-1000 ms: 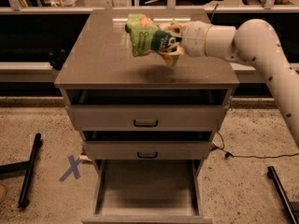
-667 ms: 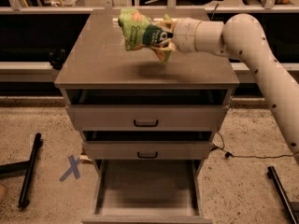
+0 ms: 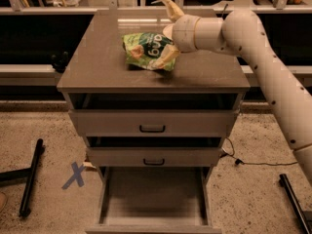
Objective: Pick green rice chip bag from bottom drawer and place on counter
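Note:
The green rice chip bag point(image 3: 147, 49) lies on the counter point(image 3: 100, 62), in its middle, with the dark round logo facing up. My gripper point(image 3: 167, 32) is at the bag's right edge with its fingers spread wide: one fingertip point(image 3: 165, 3) points up and back, the other point(image 3: 165, 58) rests against the bag's right side. The gripper is open and holds nothing. The bottom drawer point(image 3: 153, 194) is pulled out at the foot of the cabinet and its floor is bare. My arm point(image 3: 263, 52) reaches in from the right.
Two slightly open drawers with black handles point(image 3: 152, 128) sit under the counter. A blue tape X point(image 3: 74, 174) and a black bar point(image 3: 30, 178) lie on the floor at left. A cable point(image 3: 248, 162) runs at right. A dark shelf runs behind the cabinet.
The bag was held in the air above the counter in the shut gripper; now it lies on the counter and the fingers have spread apart.

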### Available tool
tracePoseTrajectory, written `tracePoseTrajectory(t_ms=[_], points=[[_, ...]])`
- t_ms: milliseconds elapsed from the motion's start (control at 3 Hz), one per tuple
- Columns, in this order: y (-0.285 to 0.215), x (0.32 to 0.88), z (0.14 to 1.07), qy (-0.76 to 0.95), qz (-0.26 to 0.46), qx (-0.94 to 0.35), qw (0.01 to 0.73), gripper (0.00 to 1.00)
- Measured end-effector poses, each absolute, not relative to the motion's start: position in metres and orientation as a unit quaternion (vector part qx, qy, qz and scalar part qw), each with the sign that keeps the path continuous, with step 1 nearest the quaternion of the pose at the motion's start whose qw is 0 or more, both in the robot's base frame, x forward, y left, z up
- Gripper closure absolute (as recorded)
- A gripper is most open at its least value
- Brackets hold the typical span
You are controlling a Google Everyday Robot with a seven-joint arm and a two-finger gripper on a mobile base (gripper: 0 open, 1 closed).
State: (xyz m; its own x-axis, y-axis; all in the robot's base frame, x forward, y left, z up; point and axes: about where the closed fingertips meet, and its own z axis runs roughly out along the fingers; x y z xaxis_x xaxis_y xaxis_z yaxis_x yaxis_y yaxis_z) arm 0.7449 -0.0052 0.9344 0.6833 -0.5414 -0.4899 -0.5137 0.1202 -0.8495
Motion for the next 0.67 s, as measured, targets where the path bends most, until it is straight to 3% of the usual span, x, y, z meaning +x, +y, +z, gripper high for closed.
tracePoseTrajectory(t_ms=[667], points=[[-0.073,0.704,0.957,0.417,-0.029,-0.619,0.665,0.00]])
